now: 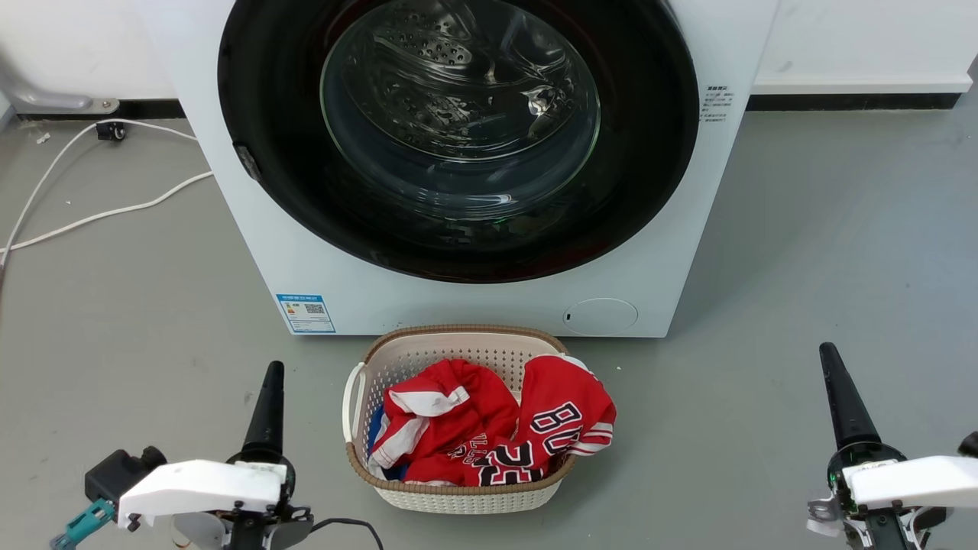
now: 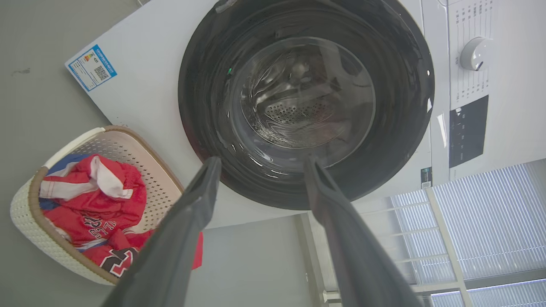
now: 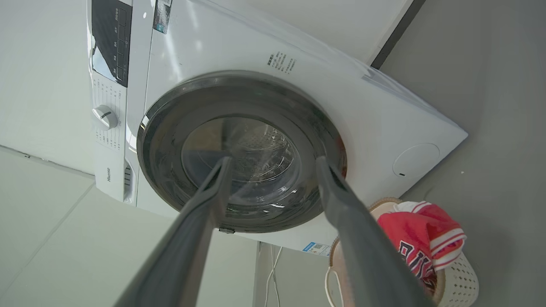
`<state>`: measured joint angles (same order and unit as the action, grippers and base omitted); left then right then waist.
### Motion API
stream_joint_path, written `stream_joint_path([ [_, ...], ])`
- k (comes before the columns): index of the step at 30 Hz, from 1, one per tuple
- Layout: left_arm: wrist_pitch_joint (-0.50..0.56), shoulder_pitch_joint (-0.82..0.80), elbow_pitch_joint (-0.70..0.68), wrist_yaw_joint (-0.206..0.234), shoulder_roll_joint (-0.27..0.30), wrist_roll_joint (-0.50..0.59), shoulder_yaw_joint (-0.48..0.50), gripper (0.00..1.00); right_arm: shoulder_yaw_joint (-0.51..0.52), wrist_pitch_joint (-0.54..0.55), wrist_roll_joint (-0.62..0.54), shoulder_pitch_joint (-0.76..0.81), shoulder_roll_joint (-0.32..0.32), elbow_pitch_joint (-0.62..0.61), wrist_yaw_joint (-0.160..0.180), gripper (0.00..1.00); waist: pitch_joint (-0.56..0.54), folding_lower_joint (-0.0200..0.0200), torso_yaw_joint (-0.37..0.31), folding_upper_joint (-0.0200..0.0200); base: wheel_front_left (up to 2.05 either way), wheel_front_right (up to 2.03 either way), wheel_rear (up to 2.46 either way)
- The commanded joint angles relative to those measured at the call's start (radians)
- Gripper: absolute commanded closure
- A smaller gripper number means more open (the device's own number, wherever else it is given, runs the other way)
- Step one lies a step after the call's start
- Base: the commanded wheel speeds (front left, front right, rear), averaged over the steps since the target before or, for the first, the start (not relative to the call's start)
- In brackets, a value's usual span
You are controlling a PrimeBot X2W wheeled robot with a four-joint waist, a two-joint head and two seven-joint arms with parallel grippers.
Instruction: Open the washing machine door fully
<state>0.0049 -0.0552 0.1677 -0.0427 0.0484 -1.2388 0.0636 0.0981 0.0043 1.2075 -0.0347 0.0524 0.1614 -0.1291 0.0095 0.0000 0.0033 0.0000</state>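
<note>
Left gripper (image 2: 261, 162) fingers (image 2: 187, 221) spread wide, released, nothing between them; in its wrist view they point toward the lower part of the washing machine door (image 1: 458, 130), not touching it. Right gripper (image 3: 272, 160) same: fingers (image 3: 362, 238) parted, empty, aimed at the door glass, clear of it. In the head view both grippers sit low, left at lower left, right at lower right, fingers pointing up toward the machine, well apart from each other and from the appliance. Between them on the grey floor (image 1: 802, 267) is a cream perforated laundry basket (image 1: 458, 496) with a brown rim, holding red jerseys (image 1: 489, 428) with white trim and black numbers, just in front of the washing machine (image 1: 252, 229). Door is shut, lying flush against the white front, glossy black ring around a clear glass bowl, perforated steel drum visible through it. Small tab (image 1: 246, 160) on the door's left rim. Blue label sticker (image 1: 306, 313) at the front's lower left, round flap (image 1: 600, 315) at its lower right. White dial (image 2: 475, 53) and black control panel (image 2: 467, 130) along the machine's top strip. White cable (image 1: 92, 214) lies on the floor left of the machine, running toward the wall.
</note>
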Motion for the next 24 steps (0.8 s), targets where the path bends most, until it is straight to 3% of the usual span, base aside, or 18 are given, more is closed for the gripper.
stream_joint_path([
  [1, -0.010, -0.006, -0.027, 0.009, 0.002, 0.050, -0.010, 0.00, -0.002, -0.010, -0.047, -0.001, 0.002, -0.029, -0.002, 0.00, 0.000, 0.0000, 0.001, 0.0000, 0.00, 0.00, 0.00],
  [10, -0.045, 0.007, -0.048, 0.059, 0.003, 0.250, -0.055, 0.00, -0.015, -0.045, -0.255, 0.022, 0.001, -0.067, -0.002, 0.00, -0.001, 0.0000, 0.003, 0.0000, 0.00, 0.00, 0.00],
  [24, -0.093, 0.016, -0.072, 0.112, 0.020, 0.475, -0.112, 0.00, -0.039, -0.093, -0.519, 0.049, 0.001, -0.114, -0.002, 0.00, 0.001, 0.0000, 0.008, 0.0000, 0.00, 0.00, 0.00],
])
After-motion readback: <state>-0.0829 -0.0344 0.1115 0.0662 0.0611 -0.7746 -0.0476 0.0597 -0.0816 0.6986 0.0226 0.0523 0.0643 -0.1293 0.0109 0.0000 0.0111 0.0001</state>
